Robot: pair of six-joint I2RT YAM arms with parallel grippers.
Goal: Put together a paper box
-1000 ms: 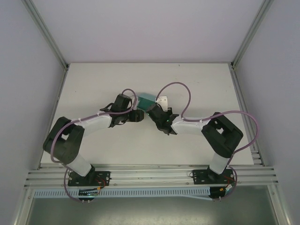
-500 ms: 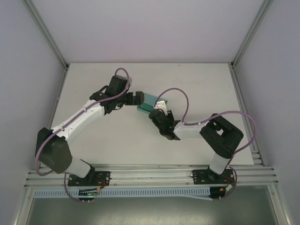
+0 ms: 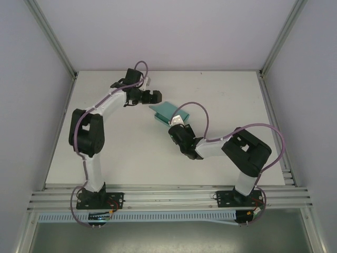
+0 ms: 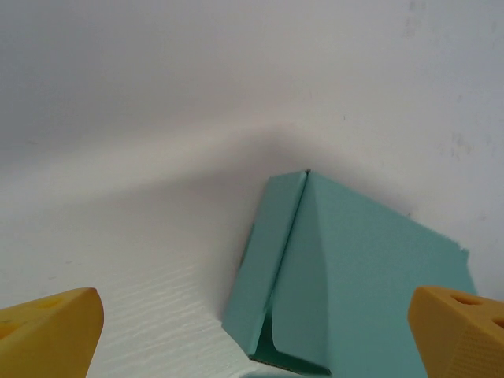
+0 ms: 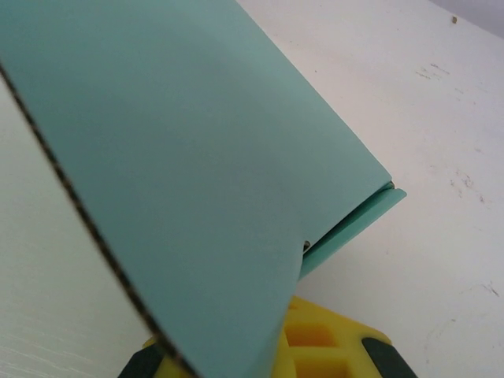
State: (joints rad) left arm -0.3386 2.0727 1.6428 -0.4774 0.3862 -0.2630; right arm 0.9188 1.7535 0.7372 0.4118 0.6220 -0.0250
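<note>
Mostly done: I judge the paper box (image 3: 167,112) folded up, one side flap untucked
Place: tilted above the table (image 3: 237,89), near its middle
Right gripper (image 3: 177,122): pinching the paper box
Left gripper (image 3: 152,97): spread, nearer the table's far edge

1. A white tabletop (image 3: 221,89) - matte and rectangular, seen from overhead.
2. Faint grey scuffs (image 5: 441,75) and a few small dark specks mark its surface, clearest in the right wrist view.
3. Pale grey walls (image 3: 31,105) enclose it on the left, the right and the far side.
4. A silver metal post (image 3: 52,37) slants up from the far left corner, and a second post (image 3: 281,39) from the far right.
5. Silver rails (image 3: 168,196) run along the near edge - a slotted white cable duct (image 3: 174,216) lies just beside them, nearer the camera.
</note>
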